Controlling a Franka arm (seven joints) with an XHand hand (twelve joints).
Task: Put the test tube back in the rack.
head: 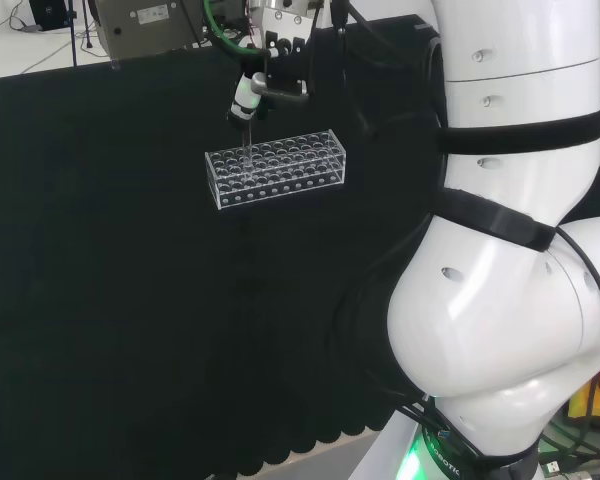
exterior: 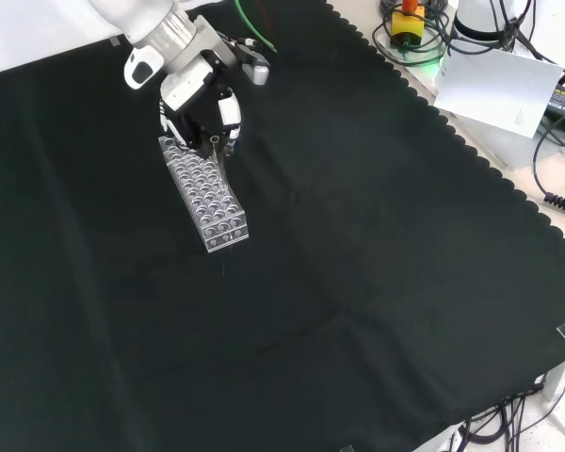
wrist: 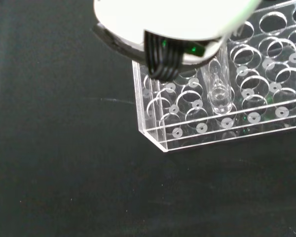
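Note:
A clear plastic test-tube rack (head: 276, 166) with several rows of holes lies on the black cloth. In the front view the rack (exterior: 210, 196) stretches from just below the hand toward the viewer. The hand (head: 248, 95) hangs over the rack's left end in the head view, its fingers pinched on a clear test tube (head: 245, 138) that stands upright. In the front view the hand (exterior: 200, 85) holds the tube (exterior: 215, 144) at the rack's far end. The wrist view shows the tube (wrist: 218, 86) with its rounded lower end down in a hole near the end of the rack (wrist: 187, 126), under the hand (wrist: 172, 19).
The arm's white links (head: 510, 250) take up the right of the head view. Off the cloth's scalloped edge in the front view lie a white sheet (exterior: 494, 85), cables and a yellow-red device (exterior: 410, 19). Bare black cloth (exterior: 358, 282) surrounds the rack.

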